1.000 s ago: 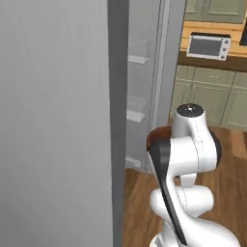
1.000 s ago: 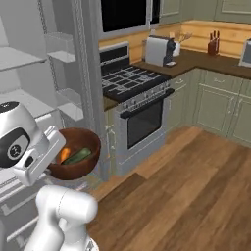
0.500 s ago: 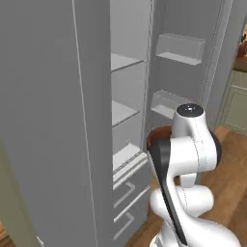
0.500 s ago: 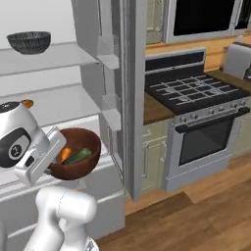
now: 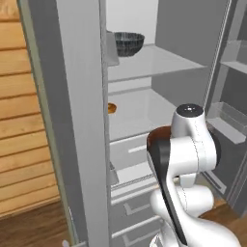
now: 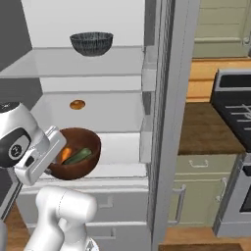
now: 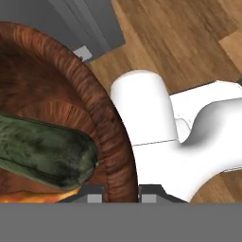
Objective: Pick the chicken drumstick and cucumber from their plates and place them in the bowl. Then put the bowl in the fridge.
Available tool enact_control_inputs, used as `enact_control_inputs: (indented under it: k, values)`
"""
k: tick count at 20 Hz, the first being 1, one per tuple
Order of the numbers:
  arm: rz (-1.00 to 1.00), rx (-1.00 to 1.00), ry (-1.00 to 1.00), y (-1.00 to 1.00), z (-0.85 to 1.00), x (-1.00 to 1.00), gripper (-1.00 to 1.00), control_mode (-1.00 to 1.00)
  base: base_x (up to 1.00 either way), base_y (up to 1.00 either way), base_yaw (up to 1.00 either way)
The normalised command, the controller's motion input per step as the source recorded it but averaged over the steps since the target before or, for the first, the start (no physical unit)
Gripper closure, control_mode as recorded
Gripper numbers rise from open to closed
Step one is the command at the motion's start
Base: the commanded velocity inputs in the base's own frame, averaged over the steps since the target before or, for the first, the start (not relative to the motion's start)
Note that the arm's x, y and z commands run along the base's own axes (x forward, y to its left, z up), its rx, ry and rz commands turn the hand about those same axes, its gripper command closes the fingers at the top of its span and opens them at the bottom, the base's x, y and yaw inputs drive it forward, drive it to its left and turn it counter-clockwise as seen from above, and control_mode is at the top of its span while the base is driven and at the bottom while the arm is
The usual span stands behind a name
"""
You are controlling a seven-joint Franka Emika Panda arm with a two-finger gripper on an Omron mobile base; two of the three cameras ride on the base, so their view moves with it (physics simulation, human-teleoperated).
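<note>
My gripper (image 6: 52, 163) is shut on the near rim of the reddish-brown bowl (image 6: 77, 159), holding it up in front of the open fridge (image 6: 98, 63). The dark-green cucumber (image 6: 78, 156) and the orange chicken drumstick (image 6: 65, 154) lie inside the bowl. In the hand view the bowl's rim (image 7: 101, 123) runs down between my fingertips (image 7: 94, 194), with the cucumber (image 7: 42, 151) above a sliver of the drumstick (image 7: 38, 196). From the left, a brown edge of the bowl (image 5: 157, 137) peeks past my arm, level with the fridge's lower shelf (image 5: 144, 113). The plates are out of view.
A dark grey ribbed bowl (image 6: 91, 42) stands on the fridge's upper shelf, and a small orange item (image 6: 77, 104) lies on the shelf below. Drawers sit under the shelves. The fridge door with bins (image 5: 226, 116) hangs open on the right. A counter (image 6: 206, 127) and stove (image 6: 235, 98) lie further right.
The whole picture has swung as the base moved: the fridge's open inside now faces me, closer. The bowl stays held in the same grip, its contents unmoved.
</note>
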Motion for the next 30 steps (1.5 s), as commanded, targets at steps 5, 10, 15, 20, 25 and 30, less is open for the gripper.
enact_control_inputs:
  k: [5, 10, 15, 20, 25, 30]
  values:
    - [0.0, 0.0, 0.0, 0.0, 0.0, 0.0, 1.0, 1.0, 0.0, -0.25, 0.48]
    - [0.0, 0.0, 0.0, 0.0, 0.0, 0.0, 1.0, 1.0, 0.11, -0.28, 0.13]
    - [0.01, 0.0, 0.03, -0.02, 0.0, 0.14, 1.0, -1.0, 0.21, -0.09, 0.0]
    - [0.16, 0.0, 0.03, -0.24, 0.0, 0.89, 1.0, -1.0, 0.0, 0.0, 0.0]
    - [0.34, -0.07, -0.13, -0.42, -0.06, 0.53, 1.0, -1.0, 0.0, 0.0, 0.0]
    - [0.1, -0.02, -0.01, -0.21, -0.14, 1.0, 1.0, -1.0, 0.0, 0.0, 0.0]
